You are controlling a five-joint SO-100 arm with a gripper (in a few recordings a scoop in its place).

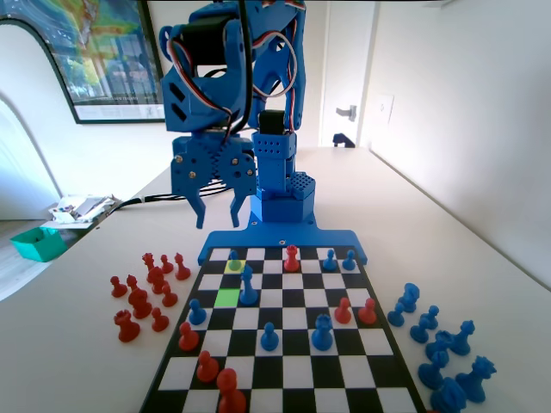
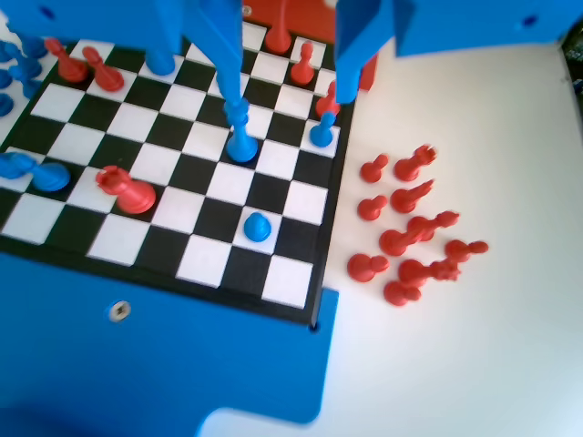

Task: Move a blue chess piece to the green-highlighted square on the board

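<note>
The blue chess piece (image 1: 233, 261) (image 2: 257, 225) was a short pawn with a ball head and flared base. In the fixed view it stood upright on a yellow-tinted square (image 1: 234, 267) in the board's (image 1: 284, 361) second-farthest row, below the gripper (image 1: 216, 212) and slightly right of it, not touching it. The gripper hung raised above the board's far left corner, jaws parted and empty. The green-highlighted square (image 1: 226, 298) lay two rows nearer the camera, unoccupied, with a taller slim blue piece (image 1: 248, 286) (image 2: 240, 137) just to its right. Red pieces (image 1: 145, 292) stood off the board, left of the gripper.
</note>
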